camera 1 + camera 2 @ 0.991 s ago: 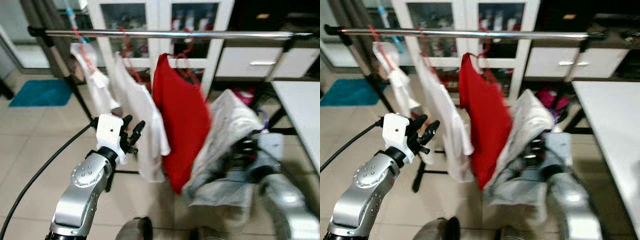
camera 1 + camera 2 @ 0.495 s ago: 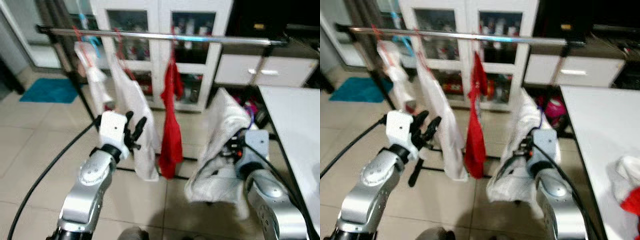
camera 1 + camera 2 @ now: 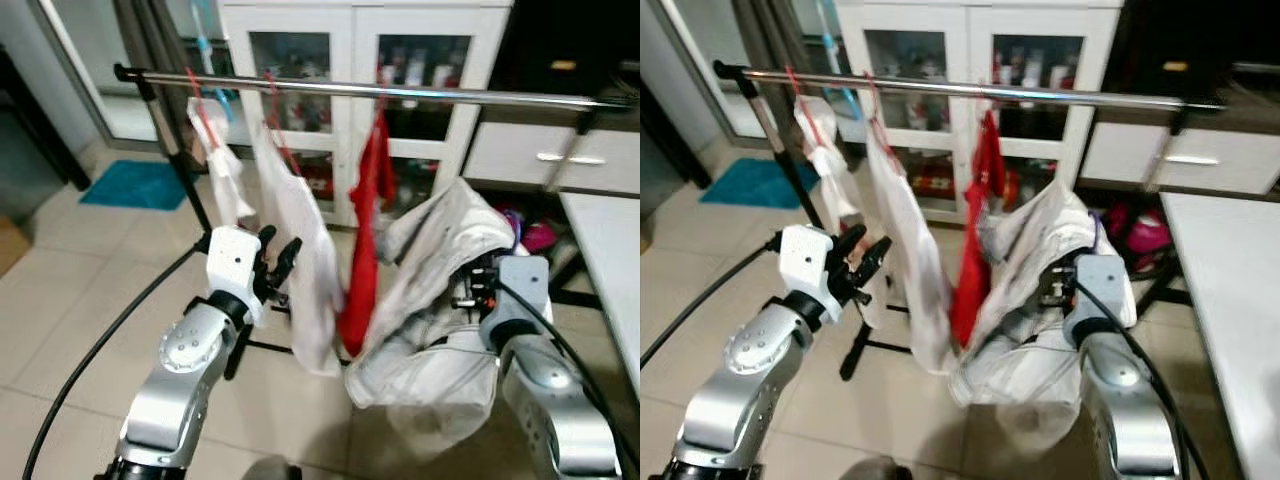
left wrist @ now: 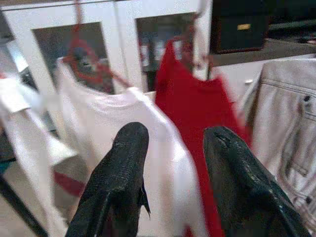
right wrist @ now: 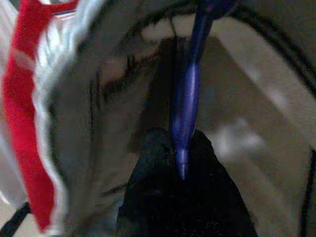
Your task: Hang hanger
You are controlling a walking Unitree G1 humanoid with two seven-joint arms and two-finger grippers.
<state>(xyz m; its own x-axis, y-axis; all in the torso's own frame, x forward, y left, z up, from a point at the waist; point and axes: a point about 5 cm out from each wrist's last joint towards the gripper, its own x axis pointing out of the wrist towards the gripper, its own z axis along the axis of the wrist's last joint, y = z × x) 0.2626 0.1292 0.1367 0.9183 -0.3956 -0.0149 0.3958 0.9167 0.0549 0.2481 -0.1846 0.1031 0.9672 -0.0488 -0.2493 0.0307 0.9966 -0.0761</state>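
Between the pinched fingers of the right gripper (image 5: 180, 165) sits the blue hanger (image 5: 186, 94), its shaft clamped at the tip and running straight out ahead of the jaws, with the pale denim jacket (image 3: 440, 300) draped over it and sagging down around the wrist. The hanger looks stiff and thin, likely slick plastic, while the jacket is soft, bulky and probably heavy enough to swing and drag the hook off line — a hold close under the hook seems wisest. The rail (image 3: 420, 92) runs above and well beyond the jaws, already carrying a red shirt (image 3: 365, 235) and a white shirt (image 3: 305, 250). The left gripper (image 4: 170, 173) is raised just short of the white shirt, jaws spread and holding nothing.
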